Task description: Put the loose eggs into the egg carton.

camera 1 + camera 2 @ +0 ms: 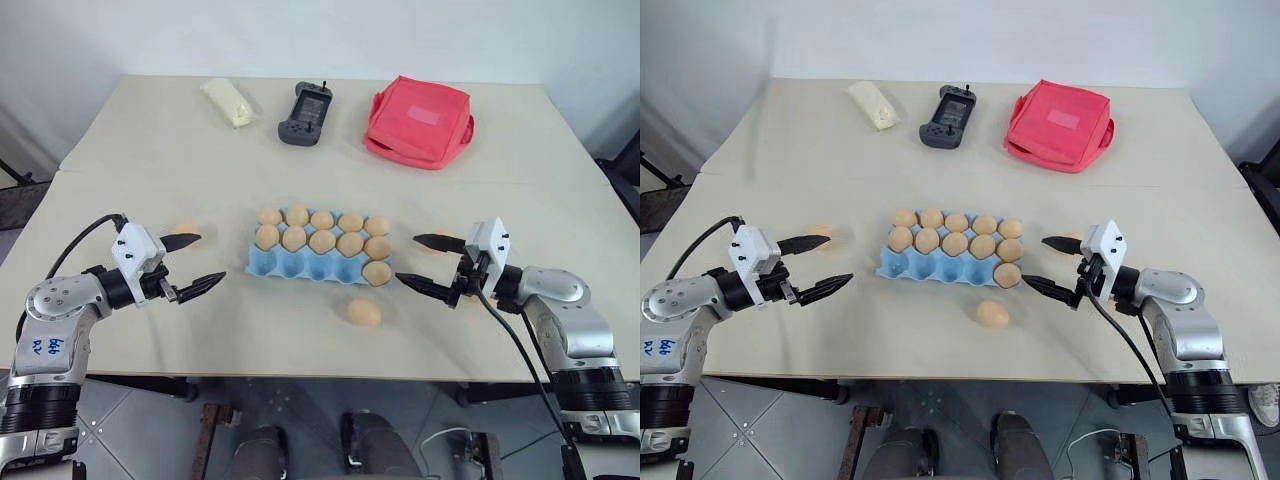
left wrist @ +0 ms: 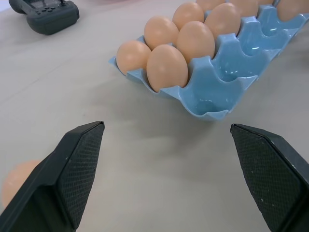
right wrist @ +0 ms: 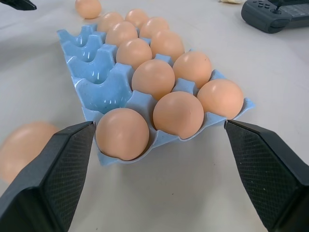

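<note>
The light blue egg carton point(image 1: 290, 265) lies mid-table with its two far rows full of eggs and one egg point(image 1: 377, 272) in the right end of the near row. One loose egg point(image 1: 364, 312) lies in front of the carton's right part. Another loose egg point(image 1: 183, 229) sits left of the carton, just behind my left gripper point(image 1: 210, 258), which is open, empty and pointing at the carton's left end. My right gripper point(image 1: 407, 258) is open and empty too, facing the carton's right end. An egg-coloured patch point(image 1: 1070, 237) peeks from behind its far finger.
At the back of the table lie a red pouch point(image 1: 418, 120), a black handheld controller point(image 1: 306, 112) and a pale yellow packet point(image 1: 229, 101). The table's front edge runs just below both arms.
</note>
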